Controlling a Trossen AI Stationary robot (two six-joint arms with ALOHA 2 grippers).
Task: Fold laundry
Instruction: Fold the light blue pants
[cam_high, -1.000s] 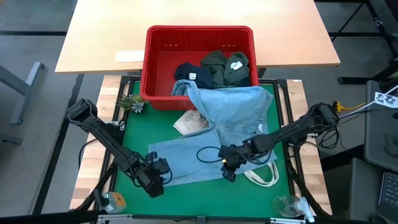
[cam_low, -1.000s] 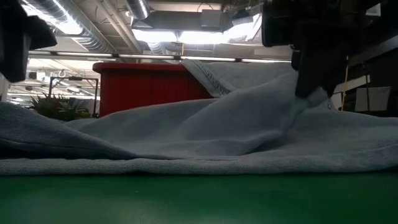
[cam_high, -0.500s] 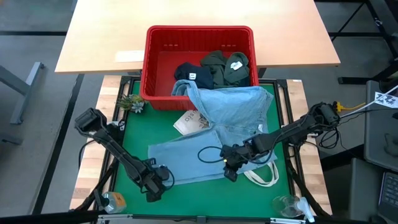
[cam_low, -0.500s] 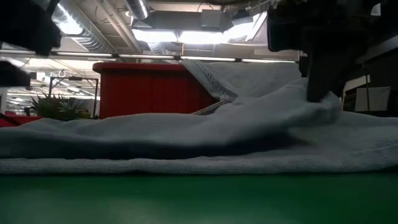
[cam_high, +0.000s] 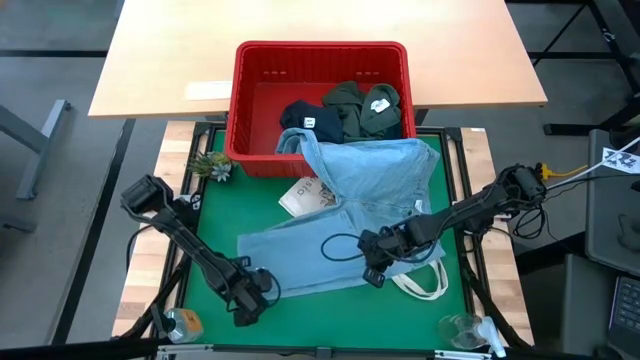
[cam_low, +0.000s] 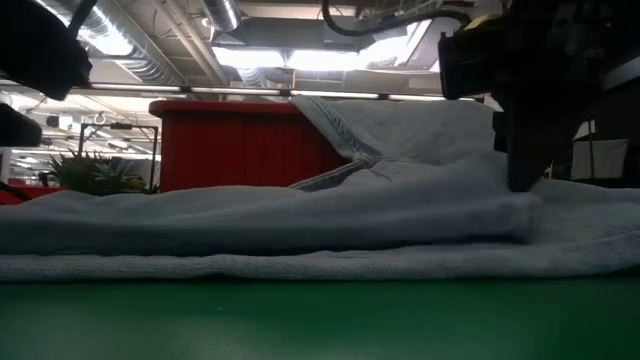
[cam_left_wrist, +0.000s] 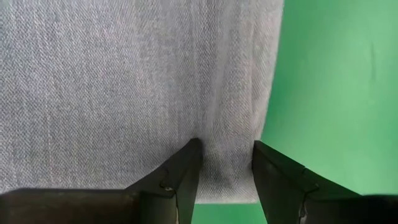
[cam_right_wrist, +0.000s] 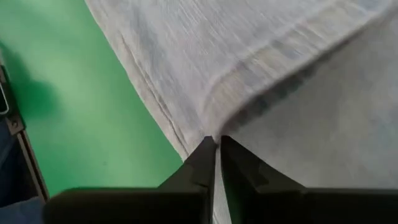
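I see the light blue denim garment (cam_high: 335, 225) spread on the green mat (cam_high: 215, 225), its far end draped into the red basket (cam_high: 260, 95). My right gripper (cam_high: 372, 272) pinches its near hem; my left gripper (cam_high: 262, 296) hovers parted over the near-left corner.

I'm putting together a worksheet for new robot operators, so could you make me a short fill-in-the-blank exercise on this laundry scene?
1. The light blue denim garment lies spread on the ____ mat.
2. The basket holding the dark garments is ____.
3. The right claw is ____ on a fold of the denim.
4. The left claw, at the denim's near edge, has its fingers ____.

Missing words: green; red; shut; open
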